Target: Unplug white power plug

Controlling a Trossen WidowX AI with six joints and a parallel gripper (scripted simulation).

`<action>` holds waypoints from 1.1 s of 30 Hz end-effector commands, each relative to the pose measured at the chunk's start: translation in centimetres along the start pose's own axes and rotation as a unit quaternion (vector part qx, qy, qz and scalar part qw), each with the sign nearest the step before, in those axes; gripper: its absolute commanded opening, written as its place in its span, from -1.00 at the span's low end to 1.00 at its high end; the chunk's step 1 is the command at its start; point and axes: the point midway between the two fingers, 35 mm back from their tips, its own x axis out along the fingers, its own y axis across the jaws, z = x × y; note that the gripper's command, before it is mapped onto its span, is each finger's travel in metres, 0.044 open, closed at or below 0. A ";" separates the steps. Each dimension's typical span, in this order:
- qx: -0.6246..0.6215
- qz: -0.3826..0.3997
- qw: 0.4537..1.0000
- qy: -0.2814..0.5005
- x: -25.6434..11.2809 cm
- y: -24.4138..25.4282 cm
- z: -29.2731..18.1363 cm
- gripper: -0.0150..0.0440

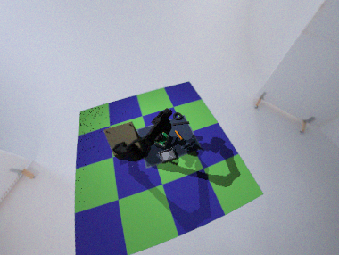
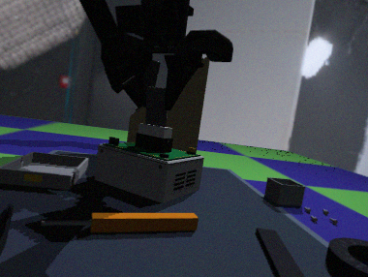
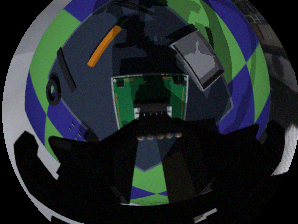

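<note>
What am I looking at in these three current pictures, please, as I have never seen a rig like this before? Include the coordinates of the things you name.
It is one black robot arm ending in a two-fingered gripper (image 2: 156, 108). The top picture looks down from high above, the exterior one from low beside the work, and the wrist one from the arm itself, past its fingers.

On a dark mat (image 1: 153, 157) (image 2: 223, 194) (image 3: 100, 100) sit a vented box carrying a green circuit board (image 2: 186, 154) (image 3: 122, 102), a grey tray (image 1: 168, 155) (image 2: 53, 182) (image 3: 200, 60) and an orange-handled screwdriver (image 1: 178, 135) (image 2: 144, 223) (image 3: 104, 46). The gripper is closed on the white plug (image 2: 155, 131), which is at its socket on the board.
</note>
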 end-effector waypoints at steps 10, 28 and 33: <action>-0.011 -0.051 0.999 -0.010 -1.9 1.0 -0.2 -0.49; -0.011 -0.023 1.000 -0.010 -2.4 0.5 -0.2 -0.49; -0.010 -0.075 0.997 -0.010 -2.6 1.4 -0.2 -0.49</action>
